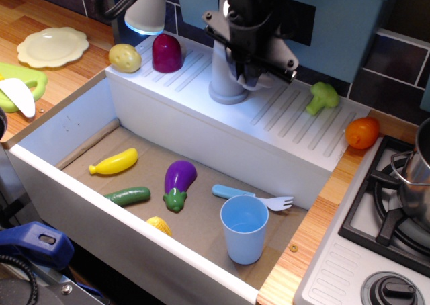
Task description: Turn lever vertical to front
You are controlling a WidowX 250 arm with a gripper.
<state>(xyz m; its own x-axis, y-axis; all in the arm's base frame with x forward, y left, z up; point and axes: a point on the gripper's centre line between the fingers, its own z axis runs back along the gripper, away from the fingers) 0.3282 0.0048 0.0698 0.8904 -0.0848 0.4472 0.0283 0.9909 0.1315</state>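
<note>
**Pincer at tap lever**

Pincer sits low over the grey tap post on the sink's far ledge, covering the lever; only a pale sliver shows, so grip state can't be told. Approx. open ledge room lies right, toward broccoli; basin drop-off lies near.

Light-grey lever mostly hidden at tap post.
</note>
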